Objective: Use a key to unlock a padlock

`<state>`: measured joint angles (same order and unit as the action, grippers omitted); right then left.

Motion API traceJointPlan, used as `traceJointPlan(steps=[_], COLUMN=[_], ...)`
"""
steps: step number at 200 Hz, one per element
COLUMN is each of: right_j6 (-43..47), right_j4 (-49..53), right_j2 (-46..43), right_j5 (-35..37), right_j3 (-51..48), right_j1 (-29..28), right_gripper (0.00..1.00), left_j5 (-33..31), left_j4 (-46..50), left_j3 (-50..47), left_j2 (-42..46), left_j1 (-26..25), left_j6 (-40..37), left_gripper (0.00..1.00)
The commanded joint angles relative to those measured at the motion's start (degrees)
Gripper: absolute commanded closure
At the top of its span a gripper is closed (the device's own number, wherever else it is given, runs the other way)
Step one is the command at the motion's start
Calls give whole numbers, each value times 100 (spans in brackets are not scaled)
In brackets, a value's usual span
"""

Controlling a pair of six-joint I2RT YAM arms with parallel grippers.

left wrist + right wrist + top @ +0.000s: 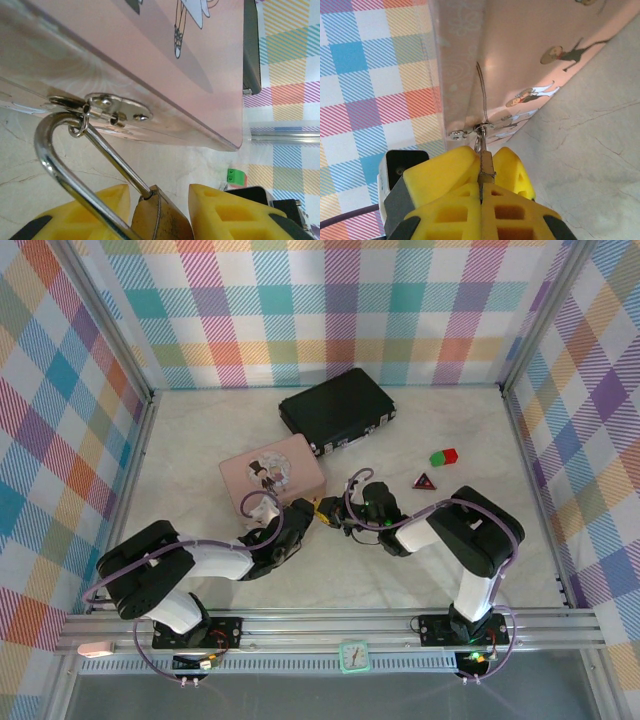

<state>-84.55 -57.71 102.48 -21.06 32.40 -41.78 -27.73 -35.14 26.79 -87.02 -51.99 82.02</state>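
Right gripper [481, 200], pinched shut, faces the padlock [160, 217] end-on, so you work along its long axis; left gripper [158, 190] brackets it, grip unclear.

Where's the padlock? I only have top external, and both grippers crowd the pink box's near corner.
Observer: Left wrist view: the padlock has its brass body between the yellow fingers of the left gripper.
Operator: Hooked to anything?
Observer: Its silver shackle threads the ring of the hasp on the pink box.
Operator: And the right gripper?
Observer: Right wrist view: the right gripper is shut just below a slim metal piece that reaches up to that hasp. The piece is the padlock, seen edge-on.
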Motion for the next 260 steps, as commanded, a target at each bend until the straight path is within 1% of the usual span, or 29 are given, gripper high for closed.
traceJointPlan(steps=[1, 36, 83, 117, 142, 155, 175, 185, 197, 219, 239, 260], right_j6=[-177, -379, -485, -934, -2043, -3032, -4758, -5385, -5510, -5753, -5858, -5958], right_j4=[-194, -135, -88, -120, -604, -1184, -2252, -2296, -2288, -2281, -2288, -2288], right_j2=[-176, -168, -270, -332, -310, -177, 295, 387, 344, 310, 212, 231], right_j5=[-201, -91, 30, -151, -374, -305, 35, 14, 234, 423, 665, 717], right_j3=[-64, -129, -130, -8, 28, 24, 127, 288, 431, 656, 642, 548], right_j1=[-246, -460, -463, -298, -6, 107, 140, 149, 144, 126, 117, 117], right_gripper=[100, 100, 100, 100, 100, 100, 100, 100, 100, 100, 100, 100], left_j5=[-18, 18, 206, 220, 121, 88, 82, 124, 183, 187, 128, 131], left_j4=[-568, -1052, -1818, -2392, -2898, -3163, -3892, -4251, -4254, -4256, -4272, -4282], left_j3=[-33, -60, -209, -366, -470, -516, -619, -652, -616, -600, -651, -692], left_j2=[-184, -484, -880, -1054, -1134, -1221, -1537, -1758, -1873, -1843, -1749, -1688], left_j1=[18, 74, 83, 75, 15, -14, -39, -49, -56, -92, -92, -92], left_j6=[85, 126, 353, 403, 213, 93, -103, -133, -137, -505, -845, -1000], left_gripper=[75, 100, 100, 100, 100, 100, 100, 100, 100, 100, 100, 100])
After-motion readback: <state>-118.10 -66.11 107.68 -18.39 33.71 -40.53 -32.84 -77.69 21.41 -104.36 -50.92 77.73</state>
